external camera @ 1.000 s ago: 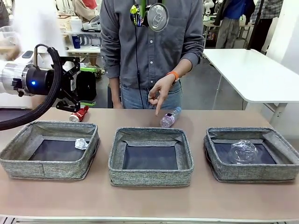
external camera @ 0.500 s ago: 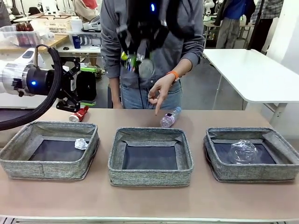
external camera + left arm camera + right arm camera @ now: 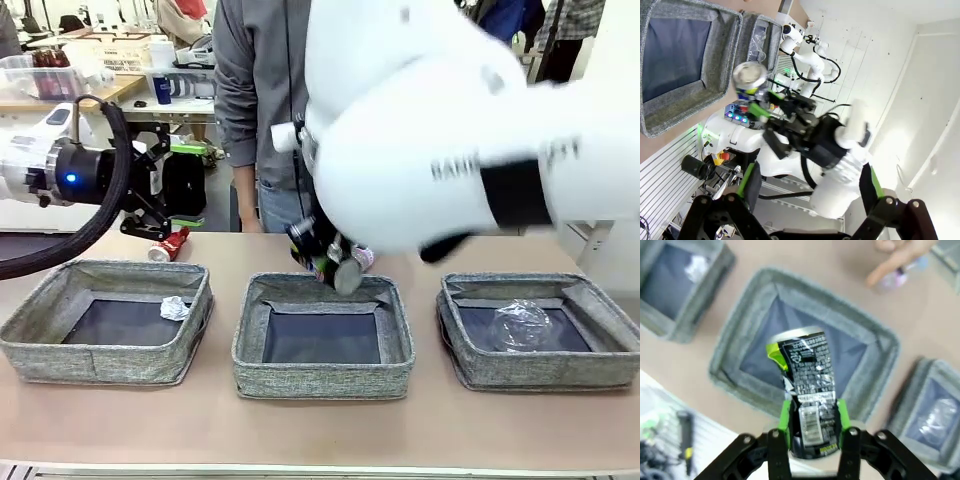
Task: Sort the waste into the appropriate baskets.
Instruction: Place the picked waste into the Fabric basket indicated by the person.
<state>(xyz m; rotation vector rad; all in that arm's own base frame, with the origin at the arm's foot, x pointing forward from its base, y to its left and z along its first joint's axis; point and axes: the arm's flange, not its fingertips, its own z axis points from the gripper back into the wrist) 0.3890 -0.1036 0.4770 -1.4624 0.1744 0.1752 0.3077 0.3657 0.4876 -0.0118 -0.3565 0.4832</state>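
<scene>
**Dark can held over the middle basket**

On the left, the left gripper (image 3: 185, 185) hangs in the air behind the left basket (image 3: 100, 362), its fingers spread wide with nothing between them. Just below it, the red can (image 3: 170, 244) lies on the table (image 3: 320, 430) behind that basket. A paper ball (image 3: 174, 308) sits inside the basket, near its far right corner.

In the middle, the right gripper (image 3: 812, 415) pinches the dark can (image 3: 805, 360) between its green pads, shiny end down. The can hangs above the far part of the middle basket (image 3: 322, 378), clear of the fabric. Behind this basket the bottle (image 3: 900, 276) lies on the table, with a person's hand (image 3: 900, 252) pointing a finger down at it.

On the right, the cup (image 3: 520, 325) lies in the right basket (image 3: 540, 372).
</scene>
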